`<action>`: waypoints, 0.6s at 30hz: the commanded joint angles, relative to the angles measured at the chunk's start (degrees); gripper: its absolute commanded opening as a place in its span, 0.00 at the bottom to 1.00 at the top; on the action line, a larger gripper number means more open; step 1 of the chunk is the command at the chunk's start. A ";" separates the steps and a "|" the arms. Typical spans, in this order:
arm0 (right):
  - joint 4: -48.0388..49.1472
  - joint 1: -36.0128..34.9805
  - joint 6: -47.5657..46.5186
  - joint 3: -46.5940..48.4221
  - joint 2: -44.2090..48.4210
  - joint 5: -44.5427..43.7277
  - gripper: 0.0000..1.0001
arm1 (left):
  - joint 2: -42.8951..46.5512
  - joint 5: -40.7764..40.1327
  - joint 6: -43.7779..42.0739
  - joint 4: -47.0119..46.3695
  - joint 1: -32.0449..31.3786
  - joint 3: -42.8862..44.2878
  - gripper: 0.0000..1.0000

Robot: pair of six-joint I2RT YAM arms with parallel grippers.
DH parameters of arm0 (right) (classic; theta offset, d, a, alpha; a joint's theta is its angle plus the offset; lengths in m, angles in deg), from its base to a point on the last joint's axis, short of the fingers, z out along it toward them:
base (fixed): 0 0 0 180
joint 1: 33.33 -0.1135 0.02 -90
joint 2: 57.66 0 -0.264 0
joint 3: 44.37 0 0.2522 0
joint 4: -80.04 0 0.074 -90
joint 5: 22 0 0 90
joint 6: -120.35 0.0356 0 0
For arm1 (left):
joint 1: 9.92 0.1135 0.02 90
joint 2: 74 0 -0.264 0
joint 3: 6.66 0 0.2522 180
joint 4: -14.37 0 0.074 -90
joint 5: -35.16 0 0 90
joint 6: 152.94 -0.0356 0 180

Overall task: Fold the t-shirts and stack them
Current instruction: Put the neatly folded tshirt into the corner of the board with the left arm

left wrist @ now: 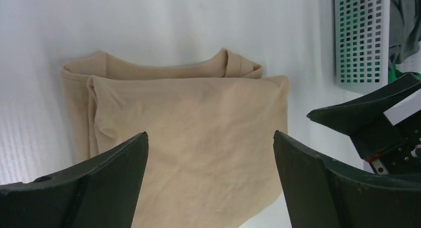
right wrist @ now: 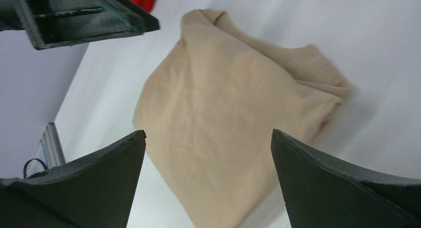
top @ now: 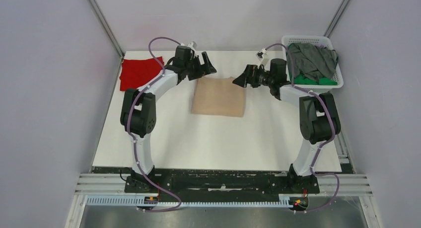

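The beige t-shirt (top: 219, 96) lies folded into a rectangle on the white table, mid-back. It also shows in the left wrist view (left wrist: 188, 138) and in the right wrist view (right wrist: 223, 114). My left gripper (top: 208, 64) is open and empty above the shirt's far left corner. My right gripper (top: 242, 78) is open and empty above its far right corner. A red t-shirt (top: 140, 72) lies folded at the back left. The dark grey t-shirt (top: 313, 59) and the green one (top: 310, 80) lie crumpled in the basket.
A white plastic basket (top: 308, 40) stands at the table's back right corner; its perforated wall shows in the left wrist view (left wrist: 360, 37). Grey walls enclose the table on the left, back and right.
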 commanded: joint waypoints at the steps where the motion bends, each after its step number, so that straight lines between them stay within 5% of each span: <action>1: 11.11 -2.27 6.35 -0.04 -2.10 5.70 0.98 | -1.51 3.23 4.47 -3.71 -0.24 -0.02 1.00; 5: 13.57 -3.13 10.90 6.72 -11.50 6.70 0.98 | -5.65 -6.27 4.84 -1.06 -0.12 2.95 1.00; 10: 13.60 -3.23 15.12 13.93 -22.28 3.81 0.98 | -13.34 -7.55 7.59 4.00 -0.03 9.47 1.00; 18: 13.52 -4.88 14.07 5.04 -20.51 2.27 0.98 | -9.21 -6.09 9.82 4.07 -1.61 -0.69 1.00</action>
